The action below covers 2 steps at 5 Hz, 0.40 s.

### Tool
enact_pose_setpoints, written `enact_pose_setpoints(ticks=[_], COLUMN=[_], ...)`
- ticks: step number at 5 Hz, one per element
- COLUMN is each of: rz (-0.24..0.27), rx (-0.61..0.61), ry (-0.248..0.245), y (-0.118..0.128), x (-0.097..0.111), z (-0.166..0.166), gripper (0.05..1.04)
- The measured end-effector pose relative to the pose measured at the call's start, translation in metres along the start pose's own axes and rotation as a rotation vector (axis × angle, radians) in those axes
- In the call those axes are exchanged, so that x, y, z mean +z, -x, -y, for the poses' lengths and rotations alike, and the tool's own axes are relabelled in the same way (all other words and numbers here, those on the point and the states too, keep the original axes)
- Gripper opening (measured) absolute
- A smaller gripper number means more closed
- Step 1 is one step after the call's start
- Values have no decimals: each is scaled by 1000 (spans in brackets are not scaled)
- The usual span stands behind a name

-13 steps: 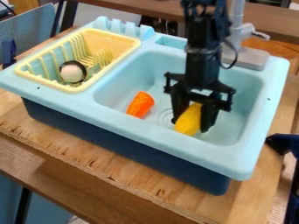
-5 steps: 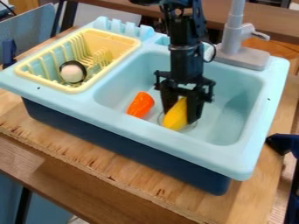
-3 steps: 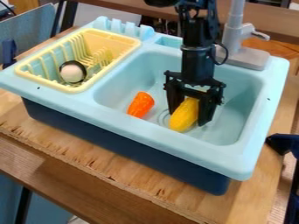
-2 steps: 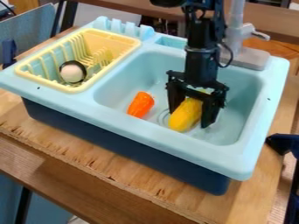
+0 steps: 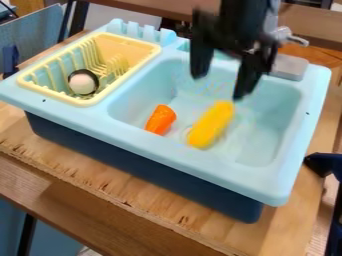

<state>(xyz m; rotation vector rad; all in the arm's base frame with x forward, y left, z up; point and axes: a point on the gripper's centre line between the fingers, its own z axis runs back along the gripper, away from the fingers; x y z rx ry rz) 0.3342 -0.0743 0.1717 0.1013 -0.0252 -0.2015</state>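
Observation:
The black gripper (image 5: 218,86) hangs over the sink basin, open, with nothing between its fingers. Below it, a yellow corn cob (image 5: 211,124) lies slanted on the basin floor, apart from the gripper. An orange carrot piece (image 5: 161,119) rests in the basin to the left of the corn, close to the basin's left wall.
The light blue sink (image 5: 175,157) stands on a wooden table (image 5: 120,188). On its left side is a yellow dish rack (image 5: 129,45) holding a white, dark-rimmed round object (image 5: 83,82). A grey faucet (image 5: 289,66) rises at the back right, behind the gripper.
The gripper, which was down around the corn, has risen almost straight up away from it and stands wider apart. The corn lies free in the basin, and the carrot has stayed put.

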Motion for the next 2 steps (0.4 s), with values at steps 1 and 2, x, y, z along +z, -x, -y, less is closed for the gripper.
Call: enact_pose_setpoints(ticks=[1,2], rz=[-15,4], rx=[24,32], ry=[-68,-35], y=[12,22], x=[31,41], z=[1,5], gripper=[999,999])
